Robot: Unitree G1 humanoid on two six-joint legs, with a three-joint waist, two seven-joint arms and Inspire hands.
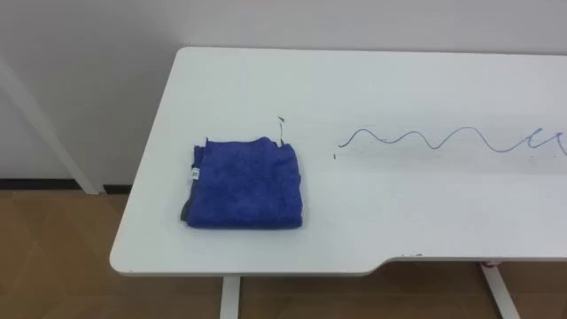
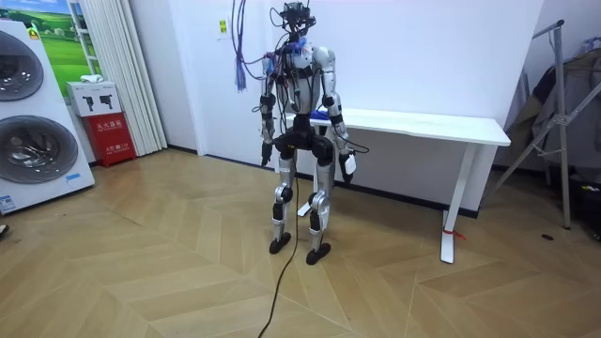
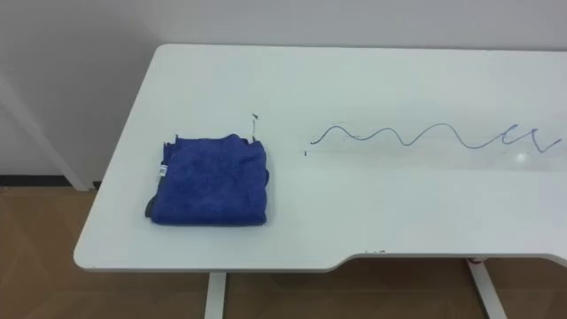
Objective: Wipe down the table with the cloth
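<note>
The robot stands upright on both legs with its back to the room camera. Its feet are a little apart, one set slightly ahead of the other, and its knees are barely bent. Its head is at the top of a straight trunk. Both arms hang down at its sides, with the elbows a little bent. The left hand [image 2: 267,150] hangs at about hip height on the room view's left, close to the body. The right hand [image 2: 348,166] hangs on the room view's right, a little out from the hip and somewhat lower than the left.
</note>
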